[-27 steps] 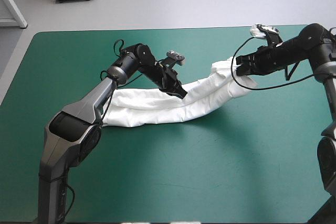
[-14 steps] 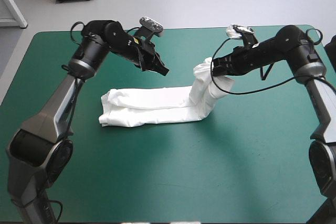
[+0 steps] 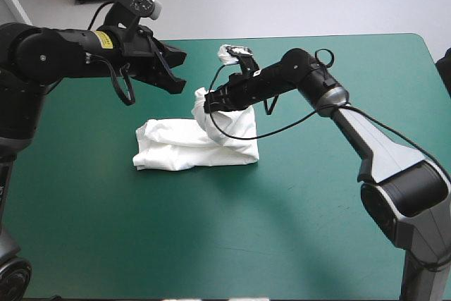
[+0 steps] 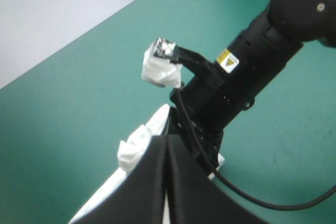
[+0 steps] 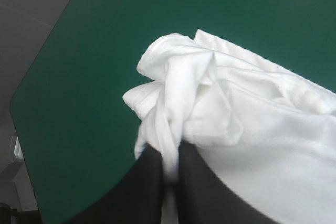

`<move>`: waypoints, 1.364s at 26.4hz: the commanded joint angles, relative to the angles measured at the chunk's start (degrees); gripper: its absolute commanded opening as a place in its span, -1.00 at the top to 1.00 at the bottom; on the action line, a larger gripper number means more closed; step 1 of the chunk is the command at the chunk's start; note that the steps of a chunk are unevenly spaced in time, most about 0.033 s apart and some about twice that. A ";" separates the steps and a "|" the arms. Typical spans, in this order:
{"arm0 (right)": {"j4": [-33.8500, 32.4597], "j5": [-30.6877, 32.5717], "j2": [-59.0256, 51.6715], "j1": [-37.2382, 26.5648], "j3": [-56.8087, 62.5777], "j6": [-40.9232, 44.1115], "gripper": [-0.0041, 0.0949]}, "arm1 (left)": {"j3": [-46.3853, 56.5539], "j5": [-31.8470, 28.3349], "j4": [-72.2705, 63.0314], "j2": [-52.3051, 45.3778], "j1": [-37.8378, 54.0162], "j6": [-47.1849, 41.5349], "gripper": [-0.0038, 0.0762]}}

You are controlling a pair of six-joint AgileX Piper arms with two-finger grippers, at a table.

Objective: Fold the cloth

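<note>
Right gripper (image 3: pixel 208 106) clenched on one bunched end of white T-shirt (image 3: pixel 184 147), that end raised, the rest a folded band under it on teal-green cover (image 3: pixel 317 209), left gripper (image 4: pixel 165 140) fingers pressed together, empty, raised near right gripper, clear of cloth

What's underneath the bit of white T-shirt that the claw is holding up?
The right gripper holds one end raised over the rest of the T-shirt, a flat bundle on the teal-green cover. Whatever lies beneath that bundle is hidden.
</note>
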 commanded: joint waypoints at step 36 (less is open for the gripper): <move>-7.76 15.13 12.83 3.88 -27.21 2.37 -0.07 | -1.60 1.49 20.12 -8.98 0.00 -5.00 0.96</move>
